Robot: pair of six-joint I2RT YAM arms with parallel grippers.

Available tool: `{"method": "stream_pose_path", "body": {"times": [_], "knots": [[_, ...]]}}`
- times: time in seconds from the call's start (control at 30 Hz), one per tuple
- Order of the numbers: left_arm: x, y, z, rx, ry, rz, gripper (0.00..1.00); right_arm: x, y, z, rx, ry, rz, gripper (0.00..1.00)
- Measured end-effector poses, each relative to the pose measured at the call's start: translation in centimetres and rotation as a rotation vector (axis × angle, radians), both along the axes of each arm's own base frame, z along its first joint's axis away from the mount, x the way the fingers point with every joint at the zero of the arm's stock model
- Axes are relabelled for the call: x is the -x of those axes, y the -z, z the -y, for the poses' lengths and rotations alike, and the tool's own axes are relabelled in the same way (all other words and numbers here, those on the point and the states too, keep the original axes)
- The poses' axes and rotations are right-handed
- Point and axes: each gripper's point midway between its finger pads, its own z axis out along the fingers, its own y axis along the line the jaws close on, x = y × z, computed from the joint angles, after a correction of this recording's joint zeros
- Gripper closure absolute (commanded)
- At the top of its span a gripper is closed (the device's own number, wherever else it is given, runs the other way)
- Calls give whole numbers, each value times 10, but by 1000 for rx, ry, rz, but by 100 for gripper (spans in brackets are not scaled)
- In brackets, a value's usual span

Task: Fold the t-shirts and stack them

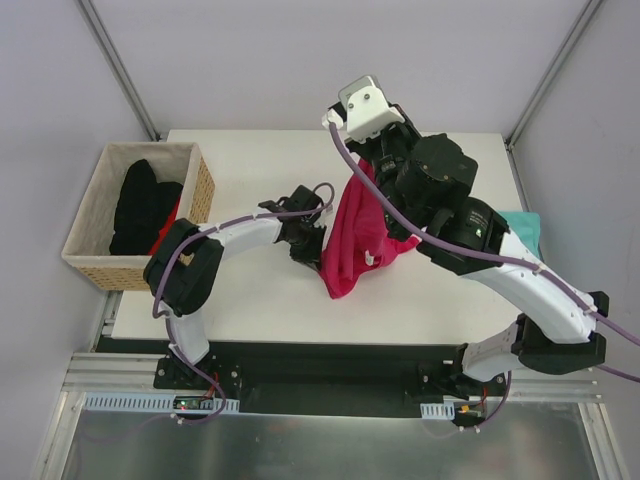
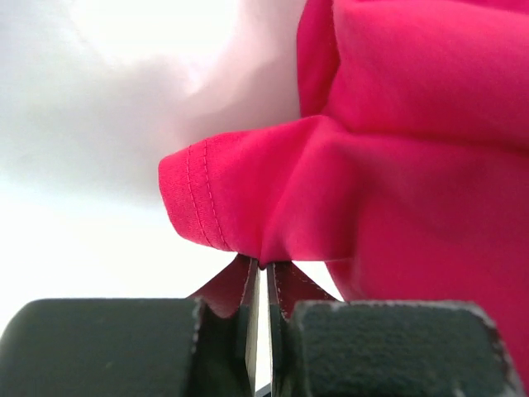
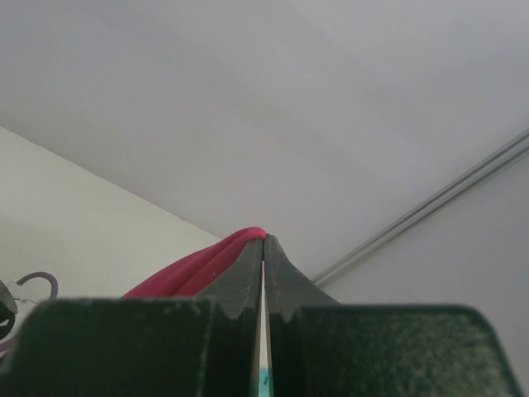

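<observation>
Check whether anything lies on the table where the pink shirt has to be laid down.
Nothing visible does. The left gripper and right gripper both pinch the pink shirt over bare table. The teal shirt lies at the right edge, partly under the right arm; the basket stands beyond the left edge.

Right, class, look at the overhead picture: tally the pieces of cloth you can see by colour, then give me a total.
Pink t-shirt: 1
Teal t-shirt: 1
Black garment: 1
Red cloth, only a sliver showing beside the black one in the basket: 1
Total: 4
</observation>
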Motion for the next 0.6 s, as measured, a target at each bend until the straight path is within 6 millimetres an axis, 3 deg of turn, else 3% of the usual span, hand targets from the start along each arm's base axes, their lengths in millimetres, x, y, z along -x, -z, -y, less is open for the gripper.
{"method": "stream_pose_path", "body": {"times": [0.4, 0.6], "knots": [[-18, -38, -30, -55, -58, 113, 100, -17, 27, 28, -48, 75, -39, 99], [-47, -88, -58, -69, -151, 255, 100, -25, 33, 44, -72, 114, -50, 99]]}}
